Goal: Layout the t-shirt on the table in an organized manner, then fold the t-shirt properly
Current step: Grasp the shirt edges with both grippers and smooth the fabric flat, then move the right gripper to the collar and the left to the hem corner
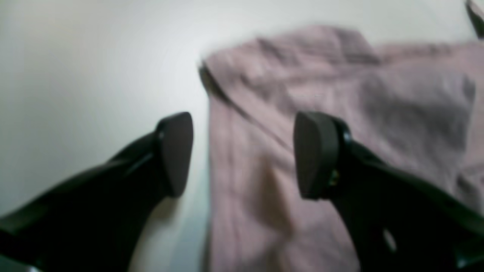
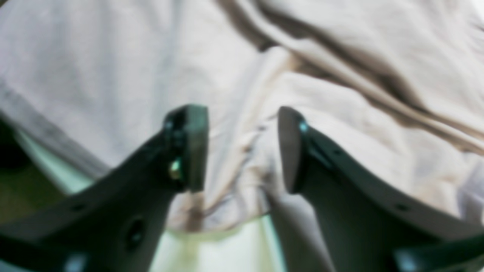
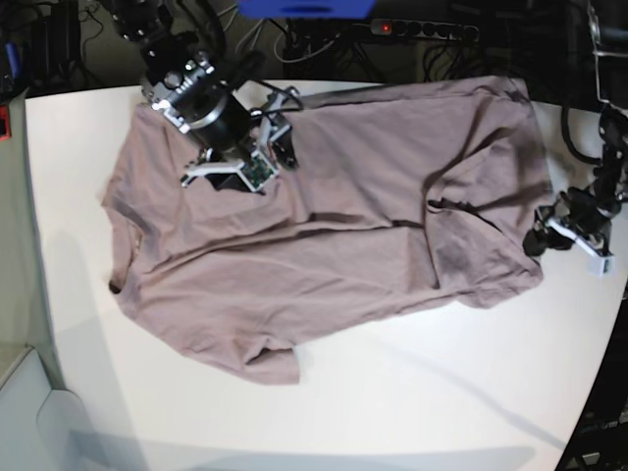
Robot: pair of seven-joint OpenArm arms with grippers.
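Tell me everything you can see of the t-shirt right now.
The t-shirt is a plain mauve-pink short-sleeved cotton shirt, spread mostly flat but wrinkled on the white table, lying sideways across it, unfolded. Creases run across the body. The right gripper hangs over its far part, jaws apart with cloth beneath them; contact is unclear. The left gripper, jaws apart, sits at the opposite edge, straddling the cloth's border.

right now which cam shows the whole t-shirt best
The base view: the t-shirt shows whole, spread wrinkled on the table. The left wrist view catches only one blurred edge; the right wrist view only blurry folds.
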